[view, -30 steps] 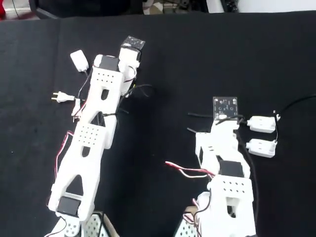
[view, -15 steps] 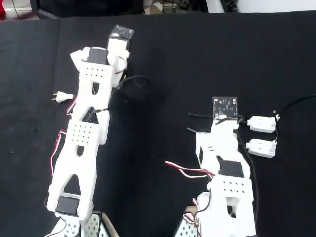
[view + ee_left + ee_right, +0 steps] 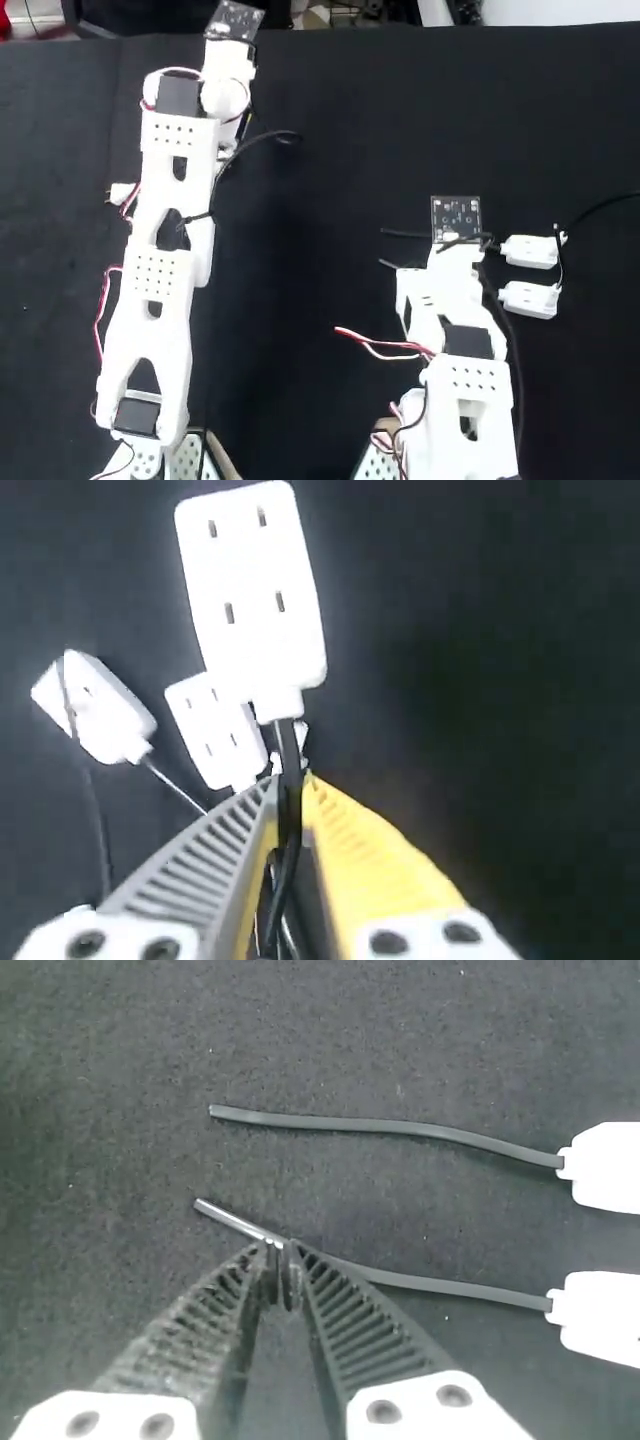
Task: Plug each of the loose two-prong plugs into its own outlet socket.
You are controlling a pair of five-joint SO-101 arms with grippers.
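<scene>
Near right: our right hand (image 3: 277, 1260) pinched shut on thin black cord (image 3: 440, 1285) lying on counter (image 3: 350, 120); limp and light, we judge. Far left: left hand (image 3: 288, 780) clamped on outlet cord (image 3: 290, 742) at white outlet block (image 3: 255, 590). We'd grip rigid bodies, not cords.

My left arm (image 3: 165, 265) and right arm (image 3: 465, 385) are white, hole-dotted, red-wired; my left gripper (image 3: 287, 780) has one yellow finger (image 3: 370, 850), the other seemingly grey.

No legible text, numbers, signs anywhere (outlet sockets (image 3: 250, 590) plain white).
</scene>
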